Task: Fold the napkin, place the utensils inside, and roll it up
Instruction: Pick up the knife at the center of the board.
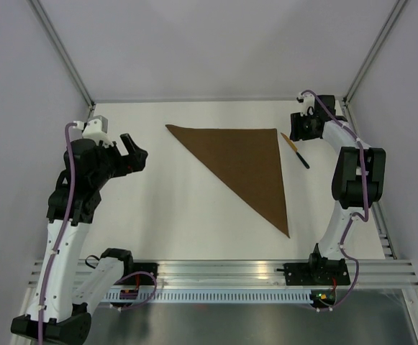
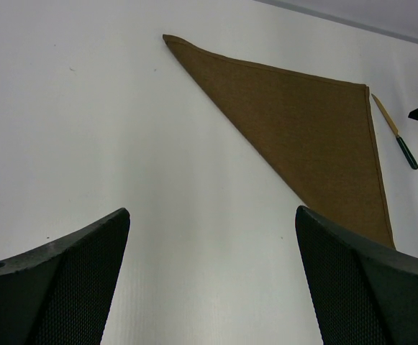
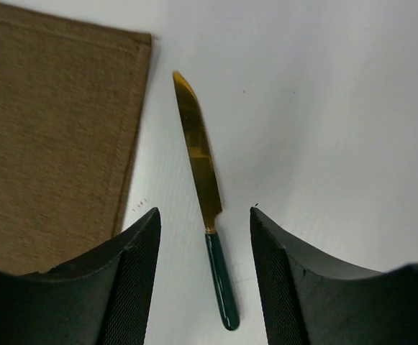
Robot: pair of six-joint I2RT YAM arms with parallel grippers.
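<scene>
Slippage worries me: knife (image 3: 198,151) lies flat just beside the napkin (image 1: 244,165) corner, right gripper (image 3: 205,210) spread open astride it (left gripper (image 2: 212,212) open too, well apart), so closing may skid that thin thing away.

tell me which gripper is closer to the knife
Right. The right gripper sits over the knife, its fingers open either side of the handle. The left gripper is far off, beyond the folded napkin's opposite side.

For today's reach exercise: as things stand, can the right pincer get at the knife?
Probably yes: the right pincer hangs open over the knife, which lies clear of the napkin, nothing between.
</scene>
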